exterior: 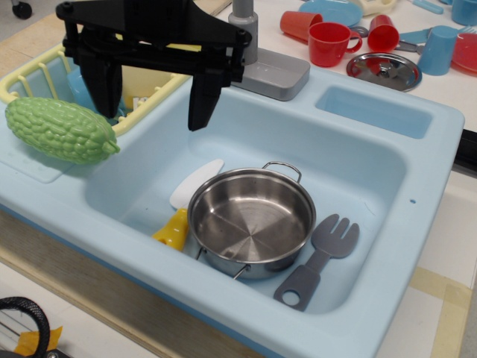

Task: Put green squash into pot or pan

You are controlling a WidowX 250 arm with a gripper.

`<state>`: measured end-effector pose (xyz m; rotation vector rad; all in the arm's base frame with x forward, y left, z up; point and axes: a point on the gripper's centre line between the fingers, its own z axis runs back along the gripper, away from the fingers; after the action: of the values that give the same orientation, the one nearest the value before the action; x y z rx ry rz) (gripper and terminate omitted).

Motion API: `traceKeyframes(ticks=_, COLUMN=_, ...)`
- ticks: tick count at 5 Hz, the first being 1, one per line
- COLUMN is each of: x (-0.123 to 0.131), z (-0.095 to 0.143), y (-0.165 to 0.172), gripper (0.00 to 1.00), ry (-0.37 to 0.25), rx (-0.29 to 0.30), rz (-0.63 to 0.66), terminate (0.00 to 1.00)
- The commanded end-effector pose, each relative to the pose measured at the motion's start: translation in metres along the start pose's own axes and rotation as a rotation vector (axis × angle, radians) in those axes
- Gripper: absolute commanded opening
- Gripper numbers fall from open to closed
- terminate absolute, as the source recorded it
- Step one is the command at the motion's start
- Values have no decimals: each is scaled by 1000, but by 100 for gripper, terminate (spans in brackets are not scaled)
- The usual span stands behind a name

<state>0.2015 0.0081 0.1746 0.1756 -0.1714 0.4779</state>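
- In the one view I had, observation.image, I took the pot (252, 221) as my landmark. It sat upright and empty in the basin of the blue toy sink (417, 160), its mouth clear, which I judged made it an easy target to drop into.
- The green squash (59, 130) lay on its side up and left of the pot, outside the basin on the sink's flat ledge, well apart from the pot. Its far end rested just beside the yellow dish rack (30, 74); I could not tell whether they touched.
- The gripper (153, 97) hung above and left of the pot, between squash and basin, jaws apart and holding nothing. I read that as poised to go for the squash, which had not yet been grasped.
- A yellow-handled spatula (182, 209) lay just left of the pot, its middle hidden behind the rim. A grey fork (320, 257) lay just right of the pot.
- Far behind the pot on the bench stood red cups (328, 41) and a small steel lid (384, 69); some of the blue things beside them were cut off by the frame.
- The gripper's body hid much of the rack's contents, and the faucet (257, 63) was cut off at the top.
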Motion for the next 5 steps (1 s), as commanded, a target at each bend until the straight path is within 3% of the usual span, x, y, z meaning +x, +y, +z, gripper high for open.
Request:
traceKeyframes(ticks=1, x=0, z=0, y=0, gripper=100, ry=0, rx=0, rz=0, terminate=0)
traceKeyframes(ticks=2, x=5, z=8, y=7, gripper=100, ry=-40, rx=25, rz=184, terminate=0)
traceKeyframes(ticks=3, x=8, z=13, y=15, gripper=100, ry=-41, rx=15, rz=354, terminate=0)
traceKeyframes(ticks=5, x=19, z=13, y=32, gripper=100, ry=5, rx=84, rz=789, terminate=0)
